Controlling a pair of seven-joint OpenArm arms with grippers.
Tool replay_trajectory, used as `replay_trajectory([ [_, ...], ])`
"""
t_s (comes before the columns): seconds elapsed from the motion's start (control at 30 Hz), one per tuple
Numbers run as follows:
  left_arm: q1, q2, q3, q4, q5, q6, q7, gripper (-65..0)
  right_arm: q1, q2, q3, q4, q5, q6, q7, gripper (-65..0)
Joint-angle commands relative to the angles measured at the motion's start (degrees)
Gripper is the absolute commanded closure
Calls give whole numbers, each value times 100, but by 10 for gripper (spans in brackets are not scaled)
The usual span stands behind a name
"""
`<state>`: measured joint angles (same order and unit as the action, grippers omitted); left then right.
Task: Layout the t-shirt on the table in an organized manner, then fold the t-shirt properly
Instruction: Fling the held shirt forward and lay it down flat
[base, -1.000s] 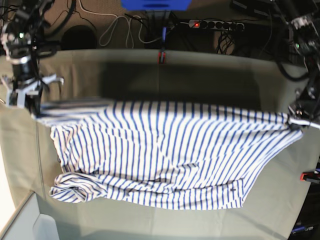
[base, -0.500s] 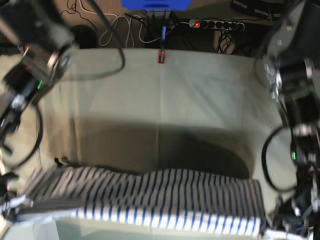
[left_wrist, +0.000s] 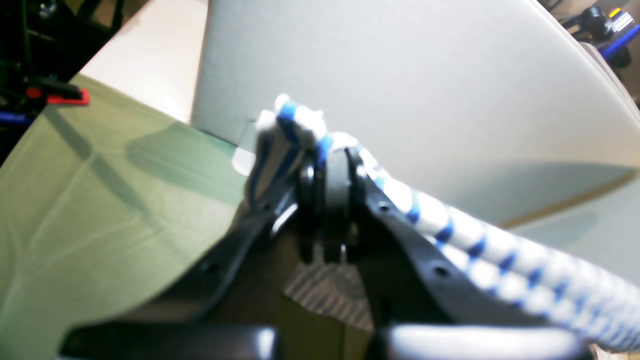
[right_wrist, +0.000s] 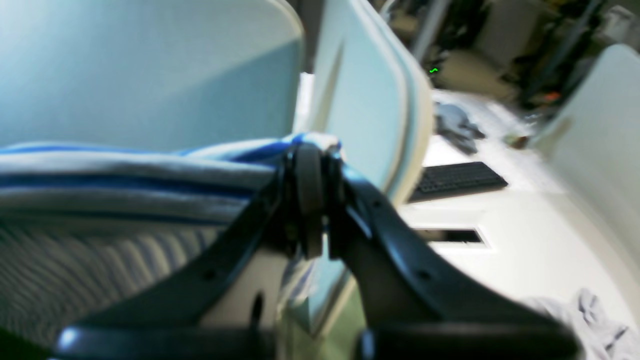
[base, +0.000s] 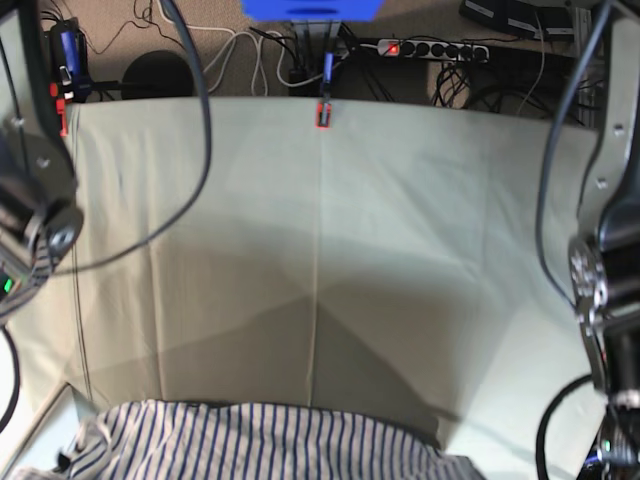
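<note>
Striped cloth fills only the bottom strip of my base view: the t-shirt (base: 270, 440) hangs bunched from about 7 to 5 o'clock, its upper part running out of frame at the lower edge, while the table (base: 320, 230) lies above it, creased in its pale green cover. I see a small red clamp (base: 322, 113) at 12 o'clock on the far edge and another red clamp (base: 62, 108) at 10 o'clock. Through the left wrist camera, the left tool (left_wrist: 327, 172) is pinched together on a gathered edge of the t-shirt (left_wrist: 480, 245), which trails off as a rolled band toward 4 o'clock; the table (left_wrist: 100, 200) shows at 9 o'clock, below the tool. Through the right wrist camera, the right tool (right_wrist: 310, 165) is likewise clamped on the t-shirt (right_wrist: 125, 175), the cloth stretching away to 9 o'clock in a thick fold (both wrist views are blurred, so I can't tell which part of the shirt each holds). A dark keyboard (right_wrist: 457, 180) sits on a white desk at 3 o'clock behind the right tool.
</note>
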<state>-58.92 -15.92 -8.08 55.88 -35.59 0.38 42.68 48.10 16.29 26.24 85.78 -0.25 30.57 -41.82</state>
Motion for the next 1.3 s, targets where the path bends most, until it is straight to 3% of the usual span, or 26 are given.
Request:
replay_trajectory([
  [0.0,-3,-258,-32,395,-225,-25,-114,-2,-93,36,-9,323,56,-54,90,0],
  [0.13,1070,-663,-41,1414,-1078,-16,159,-1,-1429,-157,9,1378,126,-54,160,0],
  [0.27,2371,-1058,-164,2346,-1931,-16,168,-1,-3012,-473,493,2249,698,-54,468,0],
  [0.4,3909,-1041,-990,2909,-2432,-16,185,-1,-4383,-860,1073,2591,1181,-46,881,0],
  [0.67,6801,-707,-2239,3850,-3038,-43,168,-1,-6643,-1018,1609,2618,2087,-46,1998,0],
  [0.77,7197,-417,-2599,3858,-3012,-60,176,-1,-7240,-1018,1556,2618,2394,-46,2217,0],
  [0.9,7645,-355,-2836,3911,-3012,-60,176,-1,-7618,-1185,1565,2609,2526,-28,2349,0],
  [1.07,7751,-329,-2845,3683,-3003,-60,176,-1,-7803,-1353,1565,2451,2509,526,2332,0],
  [1.27,7971,-329,-2880,3603,-3056,-60,176,-1,-7970,-1599,1574,2407,2509,798,2341,0],
])
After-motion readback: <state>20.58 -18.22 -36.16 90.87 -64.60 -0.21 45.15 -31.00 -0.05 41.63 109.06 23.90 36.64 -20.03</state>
